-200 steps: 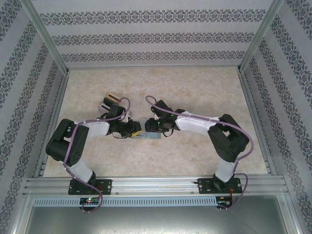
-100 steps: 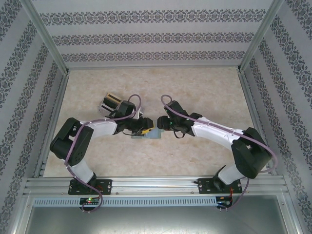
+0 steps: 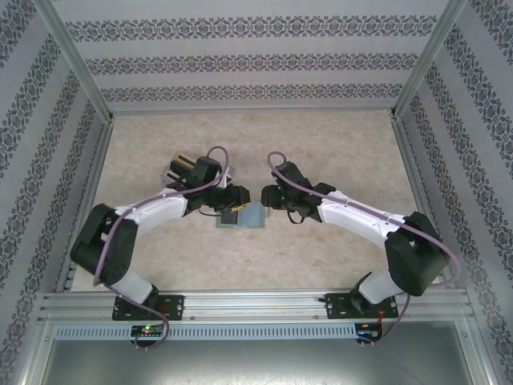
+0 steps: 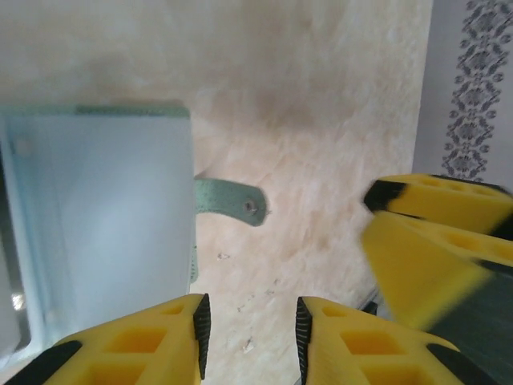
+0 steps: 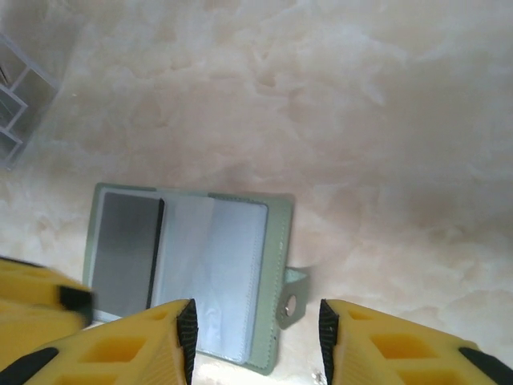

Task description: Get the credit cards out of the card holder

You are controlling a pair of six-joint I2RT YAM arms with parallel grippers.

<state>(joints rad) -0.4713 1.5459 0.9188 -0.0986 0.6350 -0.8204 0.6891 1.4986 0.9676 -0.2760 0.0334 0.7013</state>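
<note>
The card holder (image 3: 243, 217) lies open and flat on the table between my two grippers. In the right wrist view the card holder (image 5: 216, 269) shows pale clear sleeves, a dark grey rectangle (image 5: 124, 250) in its left half that could be a card, and a snap tab (image 5: 292, 300) at its right edge. No loose credit card is visible. My right gripper (image 5: 256, 341) hovers open above the wallet's near edge and tab. My left gripper (image 4: 248, 337) is open over bare table, beside the wallet's pale panel (image 4: 104, 224) and tab (image 4: 232, 202). Nothing is between either pair of fingers.
A small tan-lined box (image 3: 181, 168) stands behind the left arm. A clear plastic corner (image 5: 16, 96) shows at the far left of the right wrist view. The right gripper's yellow fingers (image 4: 433, 241) are close on the right in the left wrist view. Enclosure walls surround the table.
Both grippers have drawn back from over the card holder, the right one to the right and up. The wallet now lies more exposed and spread open.
</note>
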